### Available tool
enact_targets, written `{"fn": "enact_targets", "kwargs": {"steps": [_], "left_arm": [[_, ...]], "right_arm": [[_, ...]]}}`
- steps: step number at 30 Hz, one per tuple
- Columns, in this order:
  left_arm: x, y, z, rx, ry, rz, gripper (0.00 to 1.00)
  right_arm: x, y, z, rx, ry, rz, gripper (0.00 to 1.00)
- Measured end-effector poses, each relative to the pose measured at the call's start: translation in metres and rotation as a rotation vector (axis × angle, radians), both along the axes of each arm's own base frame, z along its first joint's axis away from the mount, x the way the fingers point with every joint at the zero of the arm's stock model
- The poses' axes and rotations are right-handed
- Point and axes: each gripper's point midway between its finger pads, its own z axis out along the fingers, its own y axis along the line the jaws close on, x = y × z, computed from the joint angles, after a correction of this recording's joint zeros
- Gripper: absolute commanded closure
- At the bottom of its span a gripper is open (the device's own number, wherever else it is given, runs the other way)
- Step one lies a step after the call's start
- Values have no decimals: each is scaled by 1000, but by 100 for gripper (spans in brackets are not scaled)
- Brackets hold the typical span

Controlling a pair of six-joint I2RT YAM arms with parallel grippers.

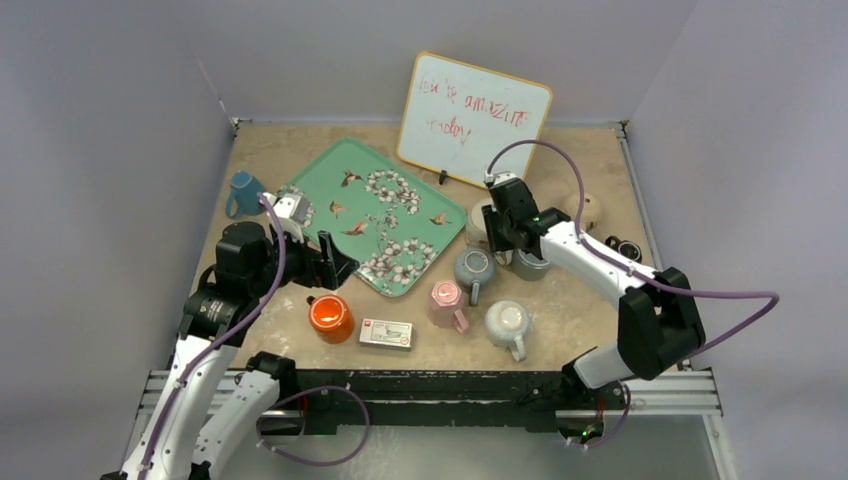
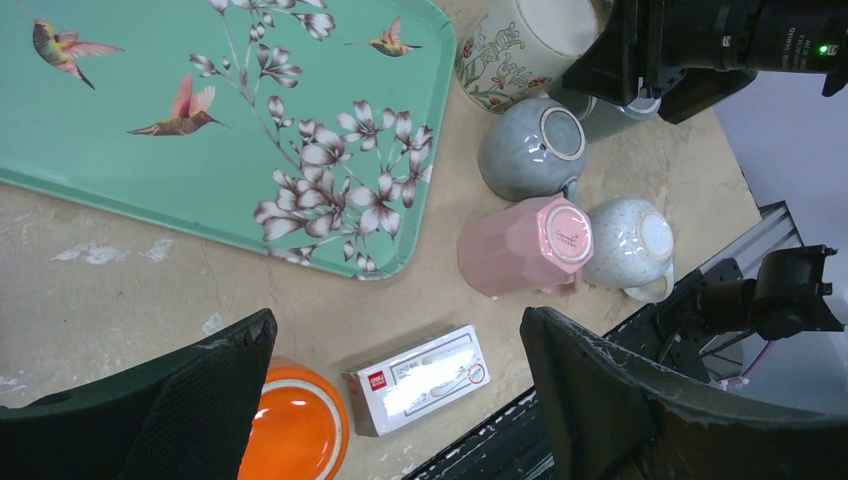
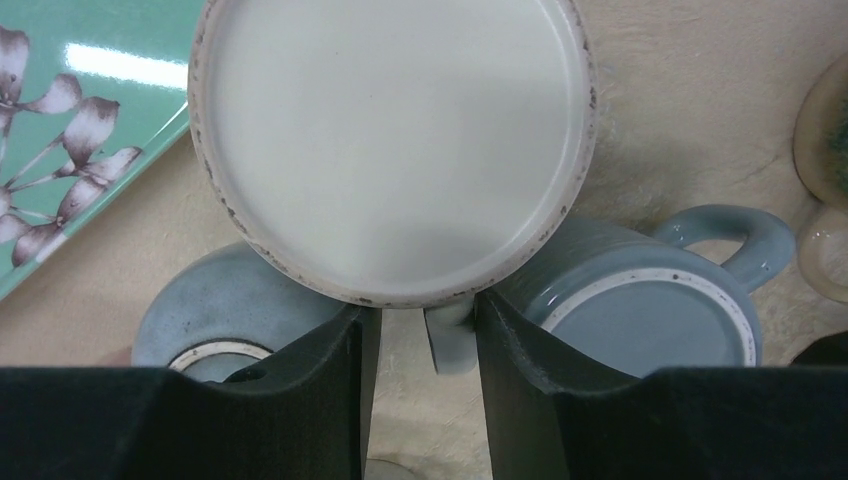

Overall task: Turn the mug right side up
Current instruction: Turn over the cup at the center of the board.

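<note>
A tray (image 1: 335, 175) is laid across the middle of the table (image 1: 280, 150), and a whiteboard (image 1: 473, 120) is stood behind its right end. A first mug (image 3: 390, 140) is set bottom-up just right of the tray, with a second mug (image 1: 474, 268) close before it and a third mug (image 1: 530, 264) at its right. Nearer the front edge, a fourth mug (image 1: 446, 303) and a fifth mug (image 1: 508, 322) are placed side by side. A box (image 1: 386, 334) is laid left of them, beside a sixth mug (image 1: 330, 318). A seventh mug (image 1: 242, 193) is stood left of the tray.
</note>
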Motion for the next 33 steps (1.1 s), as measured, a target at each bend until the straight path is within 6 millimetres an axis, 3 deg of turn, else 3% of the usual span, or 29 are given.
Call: {"fn": "enact_targets", "kwargs": {"steps": [25,28,33], "left_arm": [[0,2,1,4,-10,14,8],[1,3,1,5,-11,17,8],[1,4,1,7,-13,23,9]], "right_arm": [[3,-1,-15,-7,52,-7,69],[3,-1,-15,-6,50,-11,76],[5,0,-14,1,43,-21,100]]}}
